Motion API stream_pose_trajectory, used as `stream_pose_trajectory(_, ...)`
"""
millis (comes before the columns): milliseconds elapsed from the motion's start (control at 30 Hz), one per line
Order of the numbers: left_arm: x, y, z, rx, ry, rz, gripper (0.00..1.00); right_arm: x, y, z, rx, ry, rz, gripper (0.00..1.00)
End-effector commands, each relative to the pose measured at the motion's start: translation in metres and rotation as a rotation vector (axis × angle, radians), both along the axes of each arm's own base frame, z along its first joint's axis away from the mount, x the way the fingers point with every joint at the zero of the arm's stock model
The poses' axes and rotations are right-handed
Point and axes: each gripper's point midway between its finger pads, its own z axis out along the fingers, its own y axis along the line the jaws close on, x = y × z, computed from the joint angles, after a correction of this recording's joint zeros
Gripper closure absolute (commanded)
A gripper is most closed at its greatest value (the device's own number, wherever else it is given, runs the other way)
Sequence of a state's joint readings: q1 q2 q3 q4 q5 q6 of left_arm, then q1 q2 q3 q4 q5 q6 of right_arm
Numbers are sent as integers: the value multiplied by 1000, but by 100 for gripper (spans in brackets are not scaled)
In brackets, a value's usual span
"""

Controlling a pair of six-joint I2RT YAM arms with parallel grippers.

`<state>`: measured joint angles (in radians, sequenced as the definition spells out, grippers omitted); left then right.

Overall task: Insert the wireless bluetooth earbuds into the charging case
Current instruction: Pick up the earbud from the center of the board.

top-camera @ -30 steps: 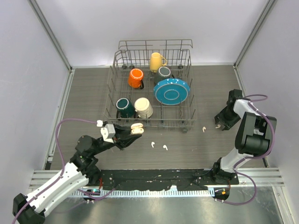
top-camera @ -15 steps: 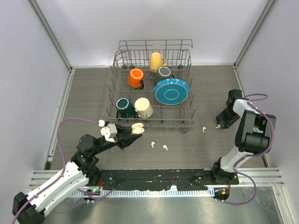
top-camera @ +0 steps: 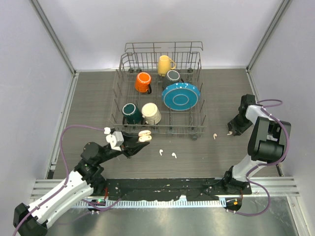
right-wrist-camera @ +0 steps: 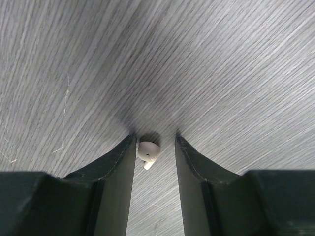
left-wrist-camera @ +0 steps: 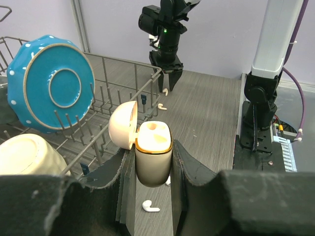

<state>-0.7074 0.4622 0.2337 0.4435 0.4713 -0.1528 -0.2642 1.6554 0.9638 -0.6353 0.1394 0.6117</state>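
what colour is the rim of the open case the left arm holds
Gold, on a cream case; clearest in the left wrist view.

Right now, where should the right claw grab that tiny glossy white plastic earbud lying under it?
By its rounded head, from straight above: the tiny glossy white earbud lies flat on the grey wood-grain table, and the right gripper straddles it, jaws open.

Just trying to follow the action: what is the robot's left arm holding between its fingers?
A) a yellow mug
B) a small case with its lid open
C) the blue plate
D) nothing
B: in the left wrist view the charging case, lid flipped open, sits clamped between the left fingers.
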Motion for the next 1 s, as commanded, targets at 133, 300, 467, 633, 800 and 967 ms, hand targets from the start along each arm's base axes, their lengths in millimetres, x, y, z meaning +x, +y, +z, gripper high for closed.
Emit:
stream_pose_trajectory(133,-2,1,8,-24,-27,-1,100,2,5,-4,23,-38,7,57)
stream_pose_trajectory(300,-3,1,9,-28,-29,-1,100,4,6,-3,27,-52,9,57)
stream_pose_trajectory(467,-2,1,8,-27,-28,-3,100,2,10,-7,47,-54,11,62)
stream_pose_trajectory(633,-2,1,7,-30,-29,0,100,5,13,-7,60,-75,17,65)
stream_pose_trajectory(800,-2,1,6,-25,-25,-1,100,6,14,-7,67,-83,23,62)
stream_pose_trajectory(967,-2,0,6,-25,-26,-3,100,2,16,-10,72,-74,33,62)
